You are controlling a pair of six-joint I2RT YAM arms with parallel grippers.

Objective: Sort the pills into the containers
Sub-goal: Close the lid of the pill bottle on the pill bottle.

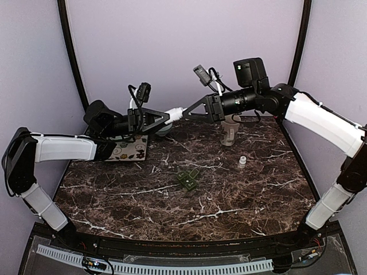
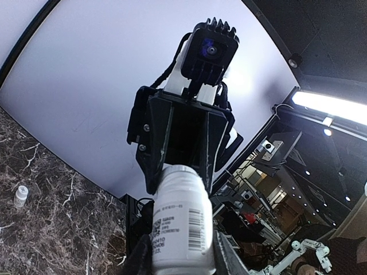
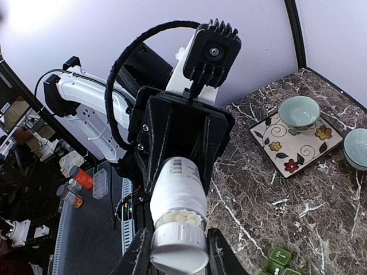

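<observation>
Gripping a white pill bottle point(image 1: 176, 112) from both ends, well above the table point(image 1: 114, 206): left pincer point(image 1: 164, 116) clamped on the labelled body, right pincer point(image 1: 193, 109) clamped on the cap point(image 3: 178, 247). Looks like the uncapping step, with no sorting done yet by the look of it.

To do it well:
- Hold the body steady with the left and turn only the right wrist about the bottle's long axis, both squeezes firm against slipping.
- Tip the mouth slightly upward before drawing the cap away, with pale pills point(image 3: 179, 216) crowded against the neck and liable to spill.
- Then carry the open bottle over the containers point(image 1: 188, 179), a dark green box lying near the middle of the table, well below and apart from the bottle.

Hard to make out:
- the open or shut state of its lids;
- pale dots on it in the right wrist view, pills or lid markings, impossible to tell;
- the small print on the label point(image 2: 172, 226).

Cut off at the bottom edge of both wrist views: the near fingertips.
</observation>
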